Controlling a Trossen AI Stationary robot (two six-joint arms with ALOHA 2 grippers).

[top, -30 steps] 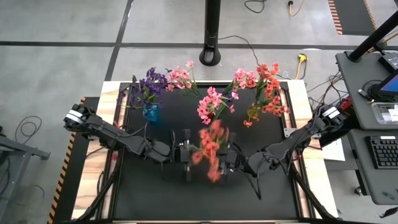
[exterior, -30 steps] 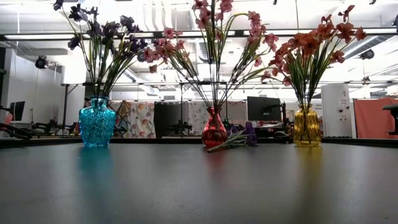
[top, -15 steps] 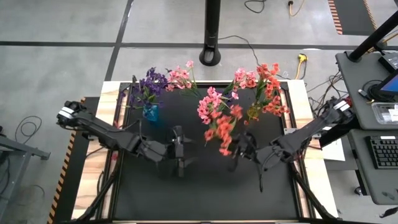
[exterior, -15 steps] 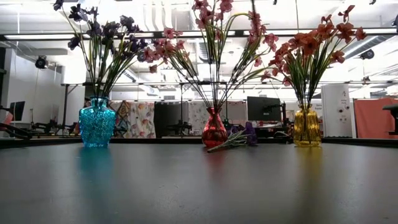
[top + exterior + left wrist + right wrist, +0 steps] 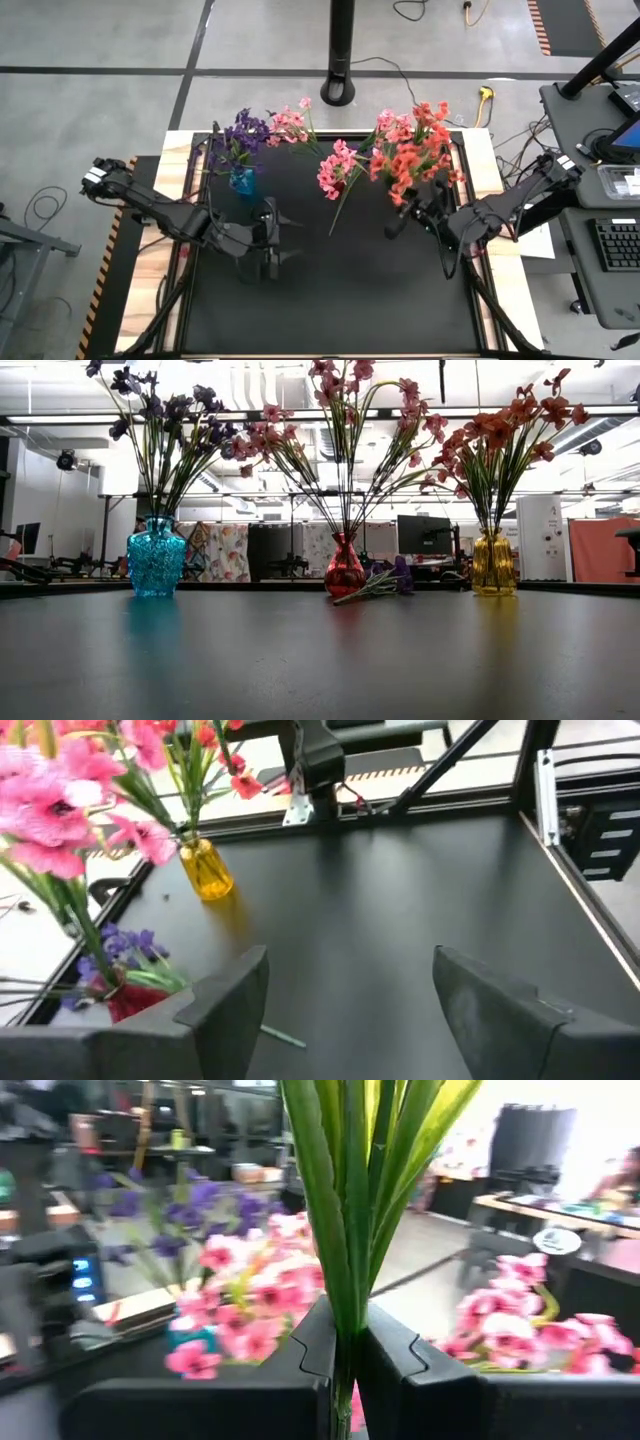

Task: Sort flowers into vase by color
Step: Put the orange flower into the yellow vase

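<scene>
Three vases stand along the table's far side: a blue one (image 5: 242, 180) with purple flowers, a red one (image 5: 341, 186) with pink flowers, a yellow one (image 5: 493, 564) with orange-red flowers. My right gripper (image 5: 402, 218) is shut on an orange-red spray (image 5: 404, 160), raised beside the yellow vase. A purple flower (image 5: 386, 582) lies flat on the table by the red vase, its stem (image 5: 338, 212) pointing toward the near edge. My left gripper (image 5: 272, 238) hangs open over the table's left middle, holding nothing. My right gripper pinches the spray's bundle of green stems and leaves (image 5: 347, 1315) between its two fingers (image 5: 405, 1365). The fingers come level, across the stems. The spray stands roughly upright, its blossoms above the fingers, lifted clear of the table.
Black metal frame rails (image 5: 545, 810) run along the table's sides. The near half of the dark tabletop (image 5: 320, 660) carries nothing. A black pole base (image 5: 340, 92) stands on the floor beyond the far edge.
My left gripper has opened, let go of the orange-red spray and drawn back toward the table's left edge. My right gripper, still shut on the spray, has carried it up and toward the far right, over to the yellow vase.
</scene>
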